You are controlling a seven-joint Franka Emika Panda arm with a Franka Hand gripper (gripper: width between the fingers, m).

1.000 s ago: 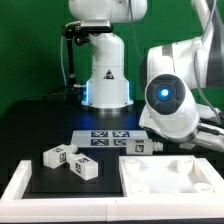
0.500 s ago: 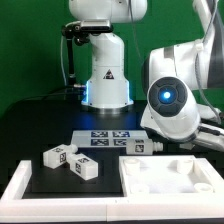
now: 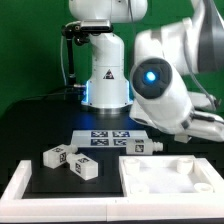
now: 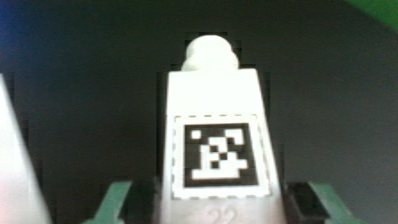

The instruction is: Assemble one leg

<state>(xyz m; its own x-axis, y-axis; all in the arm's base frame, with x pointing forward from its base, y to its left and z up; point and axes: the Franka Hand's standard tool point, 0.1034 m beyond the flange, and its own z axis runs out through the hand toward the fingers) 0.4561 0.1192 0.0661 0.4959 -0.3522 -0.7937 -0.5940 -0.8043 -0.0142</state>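
- Black bench [image 3: 40, 125], matte, bordered by a raised white rim [image 3: 18, 182]; green backdrop [image 3: 30, 50] behind.
- Arm base [image 3: 106, 75] at 12 o'clock in the exterior view, white, with a blue glow low on it.
- Marker board [image 3: 104, 138] flat on the bench in front of the base.
- Loose leg [image 3: 57, 155] and second loose leg [image 3: 84, 169] at 8 o'clock of the marker board, lying down, just beside each other, tags up.
- Third loose leg [image 3: 140, 147] at 4 o'clock of the marker board, near the white panel [image 3: 170, 180].
- White panel flat at 5 o'clock of the scene, cut off by the frame edges.
- Arm [image 3: 160, 85] big and close at 2 o'clock, blue light on a joint; runs out past the 3 o'clock edge, but pincer end in frame in the exterior view.
- In the wrist view: pincer [image 4: 215, 202] narrowed onto the held leg [image 4: 214, 110], fingers [image 4: 118, 200] one on each side of its near end; exact contact blurred.
- Held leg juts away from the camera, tag [image 4: 217, 150] facing it, rounded peg [image 4: 210, 50] at the far end.
- Behind it only dark blur with some green; what lies under the leg not readable.
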